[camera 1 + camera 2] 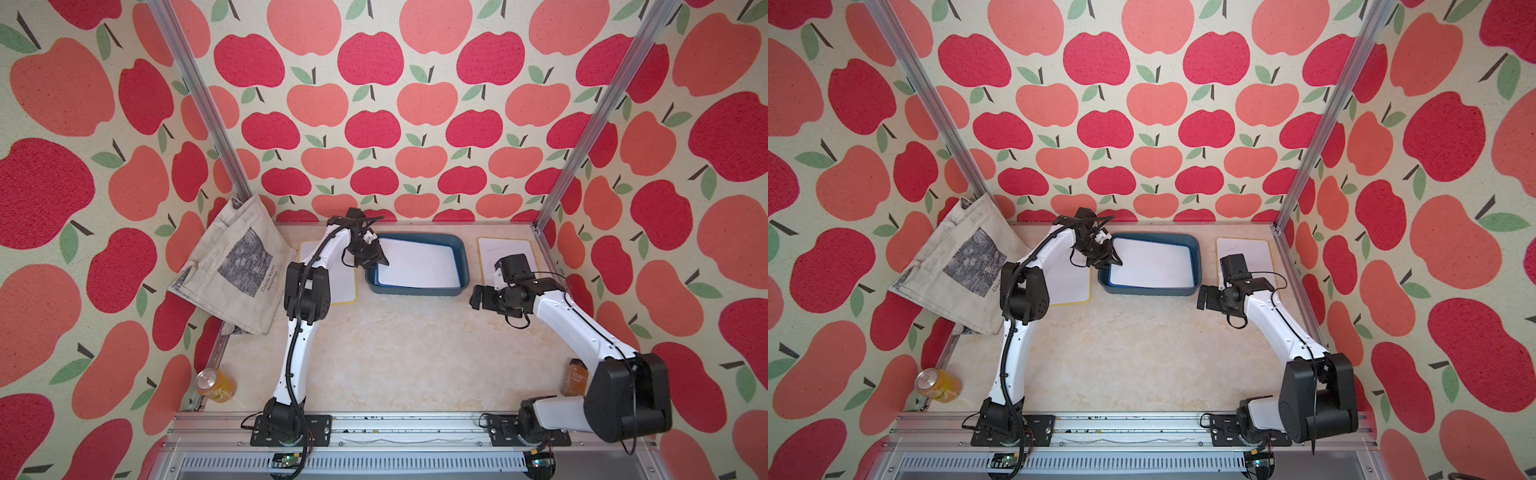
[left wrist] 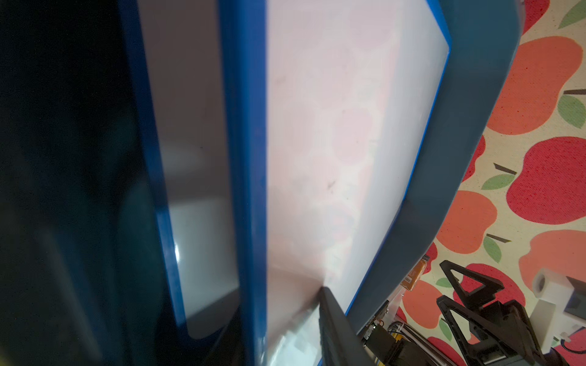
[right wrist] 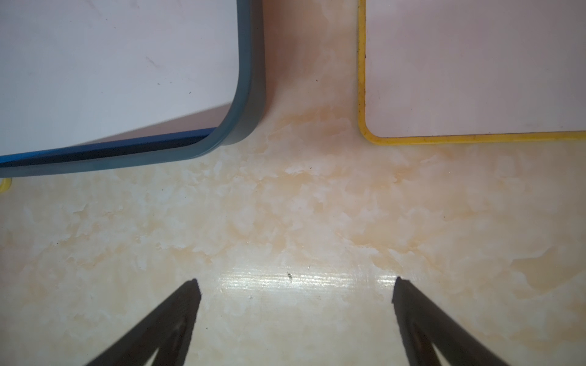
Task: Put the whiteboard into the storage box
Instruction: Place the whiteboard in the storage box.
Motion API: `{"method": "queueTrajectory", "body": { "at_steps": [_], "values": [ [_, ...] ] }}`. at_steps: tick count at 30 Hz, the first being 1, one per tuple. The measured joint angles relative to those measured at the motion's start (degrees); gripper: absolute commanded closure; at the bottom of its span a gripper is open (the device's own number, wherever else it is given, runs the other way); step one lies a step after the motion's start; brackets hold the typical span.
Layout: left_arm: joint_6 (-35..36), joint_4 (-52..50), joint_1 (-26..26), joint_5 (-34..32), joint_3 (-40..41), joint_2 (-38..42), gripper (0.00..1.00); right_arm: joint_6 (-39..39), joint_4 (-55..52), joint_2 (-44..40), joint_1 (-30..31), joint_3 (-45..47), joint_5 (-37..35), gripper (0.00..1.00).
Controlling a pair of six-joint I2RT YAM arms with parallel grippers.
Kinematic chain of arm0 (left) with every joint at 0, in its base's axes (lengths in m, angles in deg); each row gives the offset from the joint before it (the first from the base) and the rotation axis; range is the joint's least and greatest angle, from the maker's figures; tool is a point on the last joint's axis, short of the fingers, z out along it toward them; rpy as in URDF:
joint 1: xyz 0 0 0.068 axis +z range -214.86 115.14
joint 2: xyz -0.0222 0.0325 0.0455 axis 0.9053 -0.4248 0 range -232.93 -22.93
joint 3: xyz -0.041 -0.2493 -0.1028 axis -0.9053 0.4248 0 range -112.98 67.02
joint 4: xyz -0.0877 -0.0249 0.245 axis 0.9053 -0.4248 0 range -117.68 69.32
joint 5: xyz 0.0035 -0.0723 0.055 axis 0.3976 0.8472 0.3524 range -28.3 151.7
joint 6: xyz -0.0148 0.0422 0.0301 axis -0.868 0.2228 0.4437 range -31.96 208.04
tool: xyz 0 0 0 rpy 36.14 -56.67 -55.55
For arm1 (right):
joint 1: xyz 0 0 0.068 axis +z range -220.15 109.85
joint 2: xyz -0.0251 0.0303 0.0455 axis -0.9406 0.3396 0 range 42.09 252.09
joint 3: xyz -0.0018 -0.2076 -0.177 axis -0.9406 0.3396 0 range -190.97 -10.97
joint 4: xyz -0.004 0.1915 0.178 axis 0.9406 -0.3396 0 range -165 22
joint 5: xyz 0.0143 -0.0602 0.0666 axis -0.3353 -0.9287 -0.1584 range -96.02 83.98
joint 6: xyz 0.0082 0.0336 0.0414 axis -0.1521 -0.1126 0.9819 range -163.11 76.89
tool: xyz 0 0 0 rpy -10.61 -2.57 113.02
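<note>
Whiteboard (image 1: pixel 419 266) — blue-framed, glossy white face — inside the storage box (image 1: pixel 415 291), nearly filling it. Seems to sit aslant, the end by the left gripper (image 1: pixel 381 261) higher, though not certain from these views. Judged thin, stiff and light; slick on the face, so best pinched across the plastic frame at a short edge. At that edge, one finger (image 2: pixel 333 317) against the white face in the left wrist view, its partner lost in shadow: clamped or loose, cannot tell. Opposite, right gripper (image 3: pixel 295 286) spread wide over the bare marbled table (image 1: pixel 395 353), holding nothing. Yellow-framed whiteboard (image 1: pixel 505 249) flat beyond it; second yellow-framed whiteboard (image 1: pixel 338 286) partly under the left arm. Legible writing only on the canvas tote bag (image 1: pixel 241 266) — "Claude Monet", with a smaller line beneath, apparently "Nymphéas". Labels on the orange drink can (image 1: pixel 216 384) and brown jar (image 1: pixel 575 378) too small to read.
</note>
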Motion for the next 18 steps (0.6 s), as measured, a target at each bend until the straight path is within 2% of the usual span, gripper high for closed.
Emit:
{"method": "queueTrajectory", "body": {
  "at_steps": [18],
  "values": [
    [0.0,-5.7,-2.8,-9.1,-5.0,-2.6,0.67,1.7,3.3,1.1,0.0,3.3,3.6,0.01]
  ]
}}
